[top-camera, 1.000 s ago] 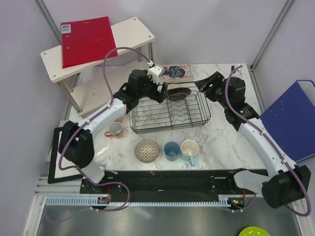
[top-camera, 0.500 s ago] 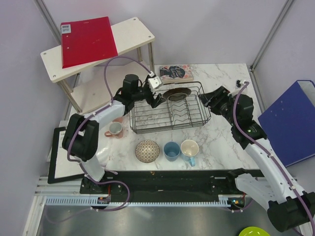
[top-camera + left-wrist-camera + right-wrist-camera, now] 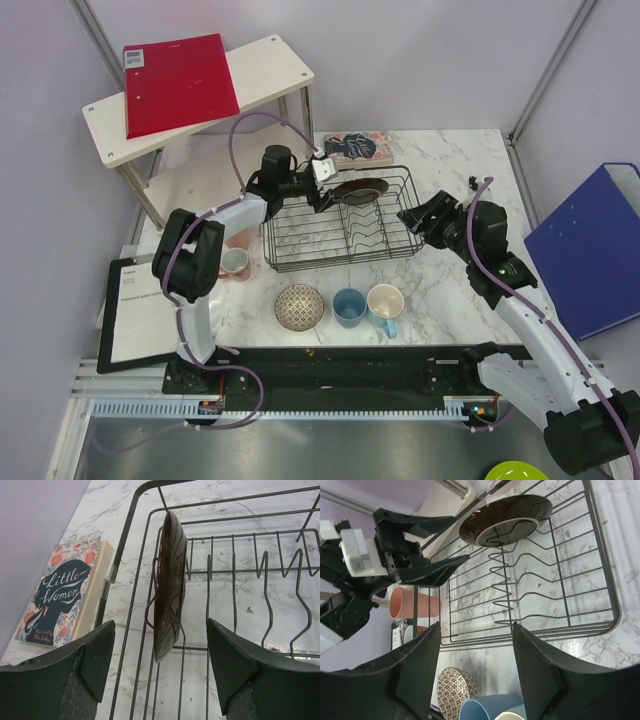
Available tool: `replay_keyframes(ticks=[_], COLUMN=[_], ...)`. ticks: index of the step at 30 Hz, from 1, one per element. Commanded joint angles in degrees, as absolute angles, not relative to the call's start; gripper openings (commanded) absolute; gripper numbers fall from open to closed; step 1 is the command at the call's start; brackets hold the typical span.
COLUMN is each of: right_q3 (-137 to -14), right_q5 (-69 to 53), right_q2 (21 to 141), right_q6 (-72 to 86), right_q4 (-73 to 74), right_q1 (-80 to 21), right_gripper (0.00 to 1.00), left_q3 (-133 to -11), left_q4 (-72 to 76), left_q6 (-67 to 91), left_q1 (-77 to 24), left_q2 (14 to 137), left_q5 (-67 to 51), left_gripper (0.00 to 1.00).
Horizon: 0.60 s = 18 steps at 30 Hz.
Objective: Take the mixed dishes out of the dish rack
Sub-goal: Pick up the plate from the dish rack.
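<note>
The dark wire dish rack (image 3: 345, 232) holds one dish, a dark red-brown plate (image 3: 358, 190) standing on edge at its far end. My left gripper (image 3: 330, 195) is open just left of the plate; in the left wrist view the plate (image 3: 169, 580) stands between and ahead of the open left gripper (image 3: 159, 630). My right gripper (image 3: 412, 216) is open and empty at the rack's right side. A red-speckled bowl (image 3: 299, 306), a blue cup (image 3: 348, 306) and a cream-white mug with a light-blue handle (image 3: 385, 302) stand in front of the rack. A small pale cup (image 3: 233, 262) and a salmon-pink tumbler (image 3: 407, 603) are at its left.
A "Little Women" book (image 3: 357, 147) lies behind the rack, close to the plate. A white two-tier shelf (image 3: 270, 62) with a red folder (image 3: 178, 80) stands at back left. A blue binder (image 3: 590, 250) lies off the table's right edge. A clipboard (image 3: 135, 310) lies at the left.
My left gripper has come lower and nearer to the plate at the rack's far end. My right gripper has drawn back from the rack's far right corner toward its right side.
</note>
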<state>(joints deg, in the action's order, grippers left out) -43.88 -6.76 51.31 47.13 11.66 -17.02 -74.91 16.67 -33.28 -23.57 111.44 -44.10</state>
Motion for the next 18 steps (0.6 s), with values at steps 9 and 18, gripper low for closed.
replay_keyframes(ticks=[9, 18], right_q3=[-41.2, -39.8], right_q5=[-9.5, -10.7], right_q2=[50.2, 51.9], right_q6=[46.4, 46.7], right_q4=[11.0, 9.5], right_q1=[-17.0, -17.0], right_gripper=[0.65, 0.64], left_q3=[-83.6, -82.2], left_q4=[18.7, 17.8], left_q6=[-33.5, -33.2], left_q1=[-22.4, -22.4], left_q2=[117.2, 118.2], left_q5=[-54.2, -55.5], left_gripper=[0.4, 0.41])
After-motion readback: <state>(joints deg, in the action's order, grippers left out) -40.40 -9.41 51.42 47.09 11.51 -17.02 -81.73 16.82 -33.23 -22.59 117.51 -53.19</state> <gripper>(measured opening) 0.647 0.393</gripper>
